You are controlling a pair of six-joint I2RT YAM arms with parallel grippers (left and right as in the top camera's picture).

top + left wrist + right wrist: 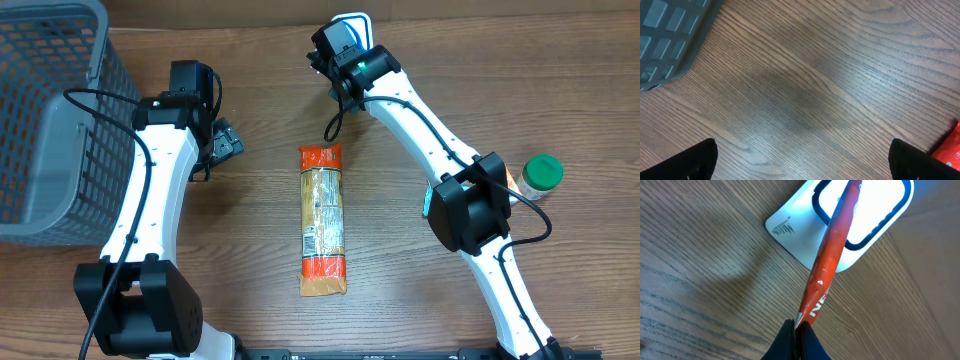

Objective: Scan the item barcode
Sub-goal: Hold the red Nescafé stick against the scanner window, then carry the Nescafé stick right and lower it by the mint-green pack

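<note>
Left to right, for your reference. The grey mesh basket (50, 130) fills the far-left edge, its wall just beside the left arm. Your left gripper (802, 162) hangs over the bare wooden table (805, 75), jaws spread wide with nothing between them. A long packet (322, 220) lies flat at centre, with open wood on both sides. Your right gripper (799, 330) is clamped on a thin red packet (827, 265), held edge-on across the lit white scanner (790, 235) at the far edge. A green-lidded jar (543, 173) stands beside the right arm.
</note>
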